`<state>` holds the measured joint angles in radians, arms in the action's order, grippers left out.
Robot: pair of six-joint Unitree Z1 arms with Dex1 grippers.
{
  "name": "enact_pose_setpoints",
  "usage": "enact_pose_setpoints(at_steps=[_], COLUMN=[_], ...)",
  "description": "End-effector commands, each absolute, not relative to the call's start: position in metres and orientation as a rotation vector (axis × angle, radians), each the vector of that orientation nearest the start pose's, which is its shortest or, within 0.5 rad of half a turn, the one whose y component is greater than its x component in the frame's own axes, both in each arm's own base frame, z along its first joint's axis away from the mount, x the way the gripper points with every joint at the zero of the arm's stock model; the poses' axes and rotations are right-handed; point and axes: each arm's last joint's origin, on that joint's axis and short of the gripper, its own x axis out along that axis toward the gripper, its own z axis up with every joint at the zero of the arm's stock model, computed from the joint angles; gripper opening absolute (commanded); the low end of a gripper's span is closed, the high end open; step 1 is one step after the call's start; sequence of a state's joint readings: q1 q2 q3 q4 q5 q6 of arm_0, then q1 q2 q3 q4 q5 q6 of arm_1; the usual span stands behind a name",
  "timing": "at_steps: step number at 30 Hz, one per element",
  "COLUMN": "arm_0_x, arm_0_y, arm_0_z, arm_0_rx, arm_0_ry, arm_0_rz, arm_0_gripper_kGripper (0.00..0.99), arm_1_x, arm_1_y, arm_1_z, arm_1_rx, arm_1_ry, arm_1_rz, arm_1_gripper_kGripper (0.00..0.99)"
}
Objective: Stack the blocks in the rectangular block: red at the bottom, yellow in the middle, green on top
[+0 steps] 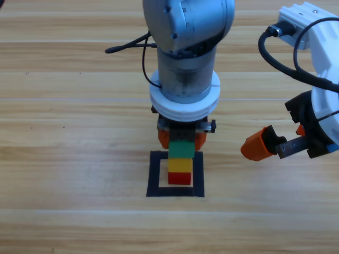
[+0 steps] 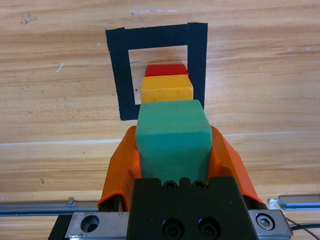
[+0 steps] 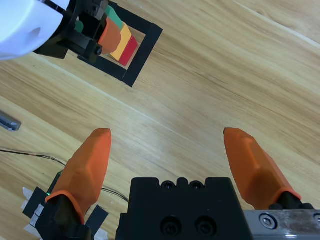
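High view: inside the rectangular block [image 1: 175,174] stand red cube [image 1: 179,179], yellow cube [image 1: 180,165] on it, green cube [image 1: 181,149] on top. Left gripper [image 2: 173,150] clamps the green cube. Right gripper [image 1: 267,145], jaws wide apart, waits well right of the rectangular block.

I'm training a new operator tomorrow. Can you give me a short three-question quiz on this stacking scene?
1. True or false: the left hand is shut on the green cube.
2. Which cube sits directly on the wood inside the black tape square? A) yellow B) red C) green
3. Fill in: the right hand, off to the side, has its jaws ____.

Key: 1 true; 2 B, the red cube under the yellow cube; 3 open.
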<state>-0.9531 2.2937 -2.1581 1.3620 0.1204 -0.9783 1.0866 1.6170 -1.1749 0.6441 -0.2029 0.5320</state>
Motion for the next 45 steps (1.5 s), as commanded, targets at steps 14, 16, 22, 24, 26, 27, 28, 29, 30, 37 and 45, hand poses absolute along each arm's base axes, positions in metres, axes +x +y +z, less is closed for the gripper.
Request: enact_pose_setpoints(at_steps=[14,16,22,24,26,27,28,29,30,37,45], arm_0_x=[0.271,0.271,0.271,0.271,0.271,0.271,0.270,0.270,0.270,0.264,0.239], arm_0_y=[-0.390,-0.390,-0.389,-0.391,-0.391,-0.392,-0.392,-0.393,-0.393,-0.395,-0.365], arm_0_z=[0.246,0.245,0.246,0.246,0.248,0.249,0.249,0.248,0.248,0.254,0.325], arm_0_rx=[0.022,0.023,0.024,0.023,0.016,0.015,0.015,0.017,0.015,0.010,-0.080], arm_0_ry=[1.456,1.457,1.456,1.453,1.450,1.449,1.449,1.449,1.449,1.441,1.302], arm_0_rz=[0.055,0.056,0.057,0.051,0.045,0.044,0.044,0.044,0.044,0.029,0.021], arm_0_gripper_kGripper=[0.002,0.002,0.052,0.199,0.486,0.611,0.730,0.825,0.894,0.990,0.990], arm_1_x=[0.153,0.153,0.153,0.153,0.153,0.153,0.153,0.153,0.153,0.153,0.152], arm_1_y=[0.253,0.253,0.253,0.253,0.253,0.253,0.254,0.254,0.254,0.253,0.251], arm_1_z=[0.284,0.284,0.284,0.284,0.284,0.285,0.284,0.284,0.284,0.286,0.288], arm_1_rx=[-0.259,-0.258,-0.258,-0.258,-0.258,-0.257,-0.258,-0.258,-0.257,-0.252,-0.247], arm_1_ry=[1.115,1.114,1.115,1.115,1.115,1.114,1.115,1.115,1.114,1.111,1.106], arm_1_rz=[0.456,0.457,0.458,0.458,0.458,0.459,0.458,0.458,0.459,0.460,0.460], arm_1_gripper_kGripper=[0.990,0.990,0.990,0.990,0.990,0.990,0.990,0.990,0.990,0.990,0.989])
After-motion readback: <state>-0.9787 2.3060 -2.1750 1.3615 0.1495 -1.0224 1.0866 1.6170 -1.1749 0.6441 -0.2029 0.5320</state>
